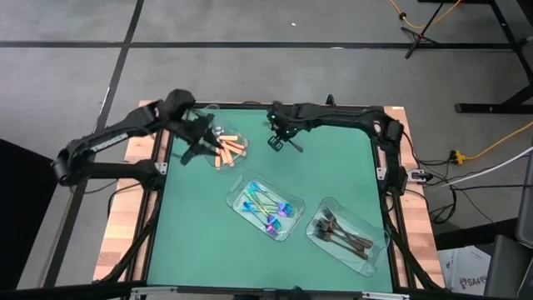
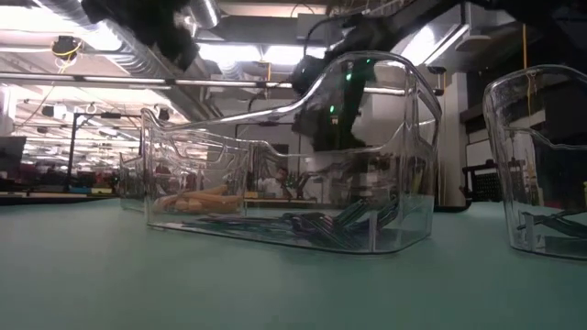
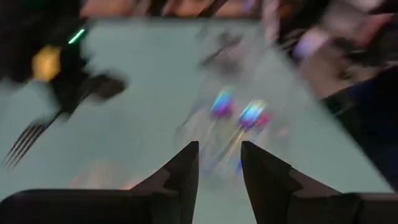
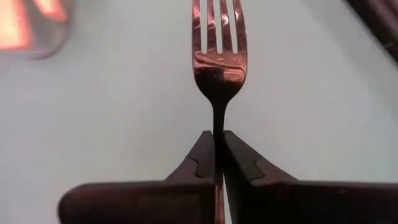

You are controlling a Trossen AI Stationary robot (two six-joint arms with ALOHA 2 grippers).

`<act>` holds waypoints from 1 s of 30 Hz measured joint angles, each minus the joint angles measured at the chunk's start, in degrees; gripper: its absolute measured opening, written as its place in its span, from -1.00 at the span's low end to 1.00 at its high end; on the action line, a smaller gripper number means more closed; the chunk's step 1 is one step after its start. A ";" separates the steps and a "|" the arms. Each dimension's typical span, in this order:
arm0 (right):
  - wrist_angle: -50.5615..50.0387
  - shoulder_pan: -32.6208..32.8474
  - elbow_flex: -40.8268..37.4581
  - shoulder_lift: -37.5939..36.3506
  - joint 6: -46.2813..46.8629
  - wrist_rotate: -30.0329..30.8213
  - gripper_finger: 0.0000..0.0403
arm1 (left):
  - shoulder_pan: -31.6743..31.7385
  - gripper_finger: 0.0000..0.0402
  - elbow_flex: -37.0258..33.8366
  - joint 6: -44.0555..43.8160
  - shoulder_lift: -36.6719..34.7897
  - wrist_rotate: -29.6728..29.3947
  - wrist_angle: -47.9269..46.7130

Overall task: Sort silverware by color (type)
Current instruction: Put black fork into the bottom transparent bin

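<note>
The right gripper [image 4: 217, 149] has its two dark, wedge-shaped fingers pressed together on the thin stem of a dark metal fork [image 4: 217, 43]. The fork's glossy head and slim tines stick straight out beyond the fingertips, over the smooth green table [image 1: 200, 242]. Seen from above, this gripper hangs over the far middle of the mat.

The left gripper [image 3: 219, 168] holds nothing; its angular black fingers stand apart with a clear gap between them. It hovers at the clear plastic tray [image 1: 236, 133] that contains the orange-handled pieces [image 1: 229, 152].

Farther out from both jaws, nearer the front edge, a second clear rounded tray [image 1: 241, 194] holds the iridescent blue-purple utensils [image 1: 271, 210], and just beside it a third tray [image 1: 379, 242] holds the dark grey forks [image 1: 343, 233] heaped together.
</note>
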 joint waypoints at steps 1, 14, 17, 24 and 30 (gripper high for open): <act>-0.86 0.00 0.00 -1.23 -0.67 -0.06 -0.99 | -1.16 -0.43 -1.45 -0.70 -1.54 2.10 3.07; -11.88 5.07 0.17 -15.59 -5.76 -1.03 -1.00 | -17.99 -0.43 -23.10 -21.30 -13.05 -21.38 42.56; -14.52 7.87 0.17 -18.08 -6.15 -1.03 -1.00 | -20.24 -0.43 -27.70 -23.40 -13.32 -27.41 48.13; -21.63 14.43 0.17 -23.38 -6.96 -1.10 -1.00 | -21.08 -0.43 -34.98 -24.89 -16.90 -35.71 51.97; -26.93 19.33 0.20 -26.92 -2.99 -1.57 -1.00 | -21.06 -0.43 -39.52 -23.87 -24.10 -36.10 52.23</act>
